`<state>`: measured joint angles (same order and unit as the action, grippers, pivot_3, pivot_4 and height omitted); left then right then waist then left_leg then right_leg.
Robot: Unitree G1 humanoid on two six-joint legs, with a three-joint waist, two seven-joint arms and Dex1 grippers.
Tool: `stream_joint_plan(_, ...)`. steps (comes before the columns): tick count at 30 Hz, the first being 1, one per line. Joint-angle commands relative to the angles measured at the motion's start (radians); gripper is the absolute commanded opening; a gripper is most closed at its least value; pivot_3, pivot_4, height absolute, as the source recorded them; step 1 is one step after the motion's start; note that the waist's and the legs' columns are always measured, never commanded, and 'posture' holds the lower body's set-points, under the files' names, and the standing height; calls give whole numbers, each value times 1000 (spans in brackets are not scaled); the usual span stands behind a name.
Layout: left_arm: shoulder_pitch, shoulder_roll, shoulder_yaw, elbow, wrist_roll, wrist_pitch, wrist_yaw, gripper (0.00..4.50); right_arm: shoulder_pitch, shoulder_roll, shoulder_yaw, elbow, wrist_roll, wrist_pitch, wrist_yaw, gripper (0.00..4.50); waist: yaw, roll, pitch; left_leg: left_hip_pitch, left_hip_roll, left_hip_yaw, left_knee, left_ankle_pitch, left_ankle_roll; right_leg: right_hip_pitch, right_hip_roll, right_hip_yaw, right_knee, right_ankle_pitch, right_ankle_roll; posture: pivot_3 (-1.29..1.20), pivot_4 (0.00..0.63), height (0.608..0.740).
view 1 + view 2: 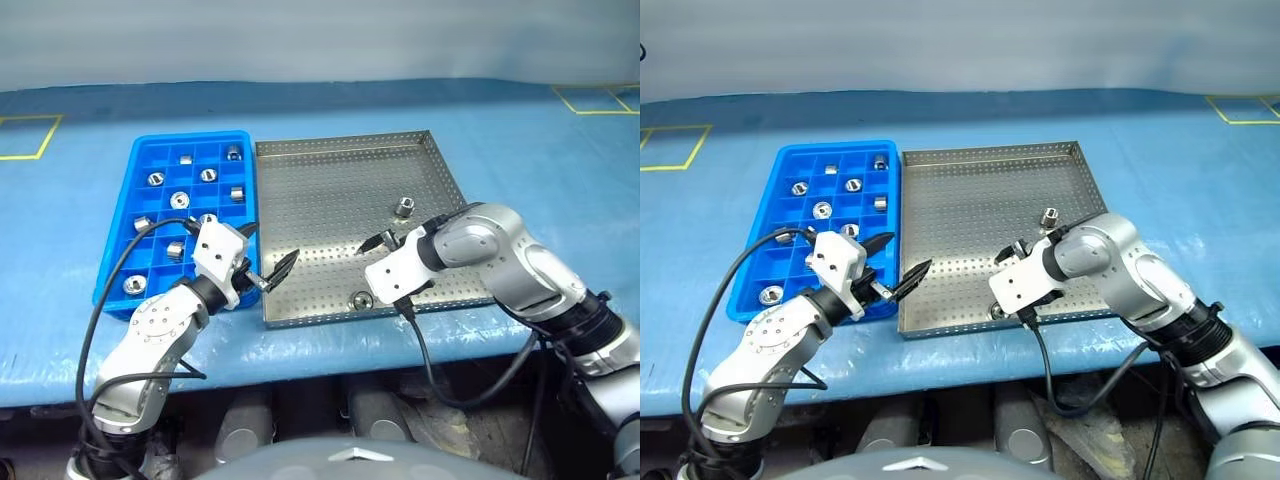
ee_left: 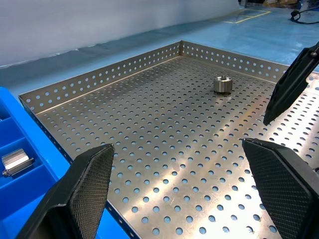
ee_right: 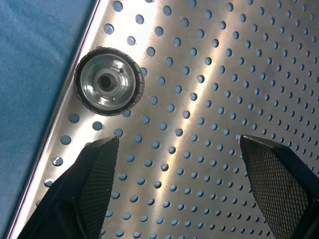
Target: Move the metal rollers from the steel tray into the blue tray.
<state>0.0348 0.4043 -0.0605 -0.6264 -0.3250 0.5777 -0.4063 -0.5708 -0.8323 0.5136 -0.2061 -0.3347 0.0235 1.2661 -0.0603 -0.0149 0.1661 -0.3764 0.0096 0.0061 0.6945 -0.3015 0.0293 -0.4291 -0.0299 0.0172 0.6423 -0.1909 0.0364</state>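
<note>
Rollers (image 1: 404, 209), two in steel tray (image 1: 330, 190)

1. The two head views look forward and down from above the near edge of the tabletop (image 1: 330, 110), taking in both the blue tray (image 1: 120, 240) and the steel tray (image 1: 340, 210) whole.
2. The left wrist view sits low at the steel tray's near-left corner, facing across its floor toward the far rim.
3. The right wrist view looks steeply down, very close to the steel tray's near edge.
4. All four views share the steel tray's perforated floor.
</note>
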Motion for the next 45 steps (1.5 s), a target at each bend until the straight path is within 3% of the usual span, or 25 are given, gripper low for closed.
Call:
stream_joint_plan(1, 8, 4, 16, -45, 1, -12, 7, 4500, 17, -5, 1, -2, -4, -38, 13, 4079, 2, 0, 0, 0, 0, 0, 0, 0, 0, 0, 0, 0, 0, 0, 0, -82, 150, 740)
stream_joint_plan(13, 11, 6, 24, -51, 2, -16, 14, 4500, 68, 29, 26, -114, 74, -26, 109, 4079, 27, 0, 0, 0, 0, -2, 0, 0, 0, 0, 0, -2, 0, 0, 0, -75, 150, 740)
stream_joint_plan(24, 15, 13, 34, -59, 2, -17, 18, 4500, 61, 84, 64, -48, 54, -61, 121, 4079, 35, 0, 0, 0, 0, -2, -3, 0, 0, 1, -1, -4, -1, -1, 0, -61, 150, 740)
stream_joint_plan(27, 17, 13, 35, -60, 3, -18, 20, 4500, 58, 92, 64, -24, 51, -64, 120, 3497, 37, 0, 0, 0, 0, -2, -3, 0, 0, 1, -1, -4, -1, -1, 0, -61, 150, 740)
stream_joint_plan(31, 20, 13, 38, -61, 2, -18, 20, 4500, 58, 96, 63, -20, 53, -69, 116, 2188, 36, 0, 0, 0, 0, -2, -2, 0, 0, 1, -1, -4, -1, -1, 0, -61, 150, 740)
stream_joint_plan(39, 18, 13, 36, -58, 4, -19, 20, 4500, 65, 108, 53, -21, 57, -54, 95, 2188, 36, 0, 0, 0, 0, -2, -2, 0, -1, 1, -1, -4, 0, -1, 0, -67, 150, 740)
stream_joint_plan(42, 16, 13, 37, -57, 3, -19, 20, 4500, 64, 120, 40, -20, 59, -40, 73, 1377, 35, 0, 0, 0, 0, -2, -2, 0, -1, 1, -1, -4, 0, -1, 0, -71, 150, 740)
stream_joint_plan(45, 15, 14, 37, -56, 4, -18, 19, 4500, 63, 137, 28, -24, 66, -28, 50, 1329, 32, 0, 0, 0, 0, -1, -1, 0, -1, 1, -1, -4, 0, -1, 0, -72, 150, 740)
